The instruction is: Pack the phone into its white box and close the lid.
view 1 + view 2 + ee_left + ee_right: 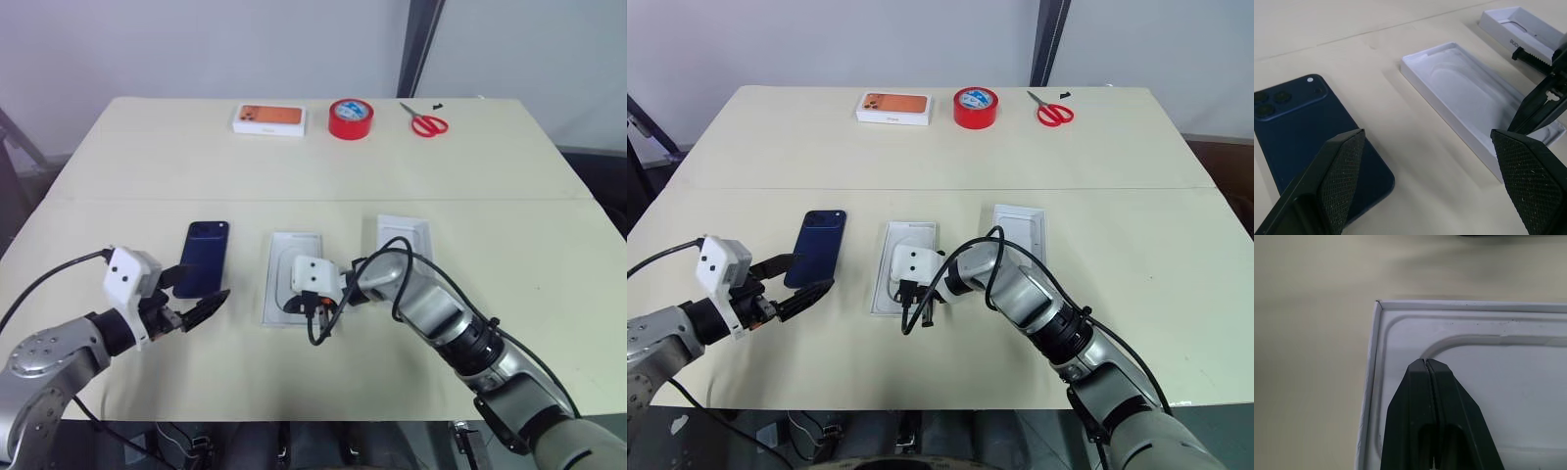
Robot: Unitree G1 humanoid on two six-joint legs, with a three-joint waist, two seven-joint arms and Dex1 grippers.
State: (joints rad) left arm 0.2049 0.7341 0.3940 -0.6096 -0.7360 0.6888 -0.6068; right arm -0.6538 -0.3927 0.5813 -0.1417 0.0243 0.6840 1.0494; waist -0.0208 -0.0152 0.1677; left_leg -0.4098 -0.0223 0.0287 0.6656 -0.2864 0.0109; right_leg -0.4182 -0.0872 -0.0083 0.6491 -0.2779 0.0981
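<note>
Left eye view: cream table (147, 166), grey wall (196, 39)

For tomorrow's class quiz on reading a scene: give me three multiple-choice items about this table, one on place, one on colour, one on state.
1. Where does the phone lie?
A. in the white box
B. on the table, left of the white box
C. beside the scissors

2. What colour is the tape roll?
A. red
B. green
C. blue

3. How is the right claw?
A. open
B. holding the phone
C. shut, empty

Answers: 1 B, it lies on bare table beside the white box; 2 A, plainly red; 3 C, fingers pressed together over the box.
</note>
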